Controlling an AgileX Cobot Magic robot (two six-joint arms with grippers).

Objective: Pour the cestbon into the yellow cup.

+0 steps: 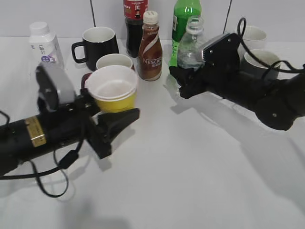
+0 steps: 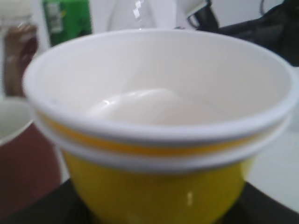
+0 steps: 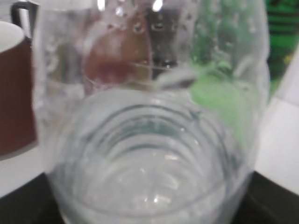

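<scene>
The yellow cup [image 1: 113,88], white inside, sits between the jaws of my left gripper [image 1: 110,114] and is held above the table at the left. It fills the left wrist view [image 2: 159,186]. The cestbon [image 1: 190,45], a clear capless bottle, stands upright in my right gripper [image 1: 183,71] at the back right. It fills the right wrist view [image 3: 149,140], with water in its lower part. The bottle is to the right of the cup and apart from it.
Along the back stand a white bottle [image 1: 44,42], a black mug [image 1: 97,45], a maroon mug [image 1: 112,62], a cola bottle [image 1: 135,26], a brown Nescafe bottle [image 1: 150,47], a green soda bottle [image 1: 185,14] and two white cups [image 1: 259,59].
</scene>
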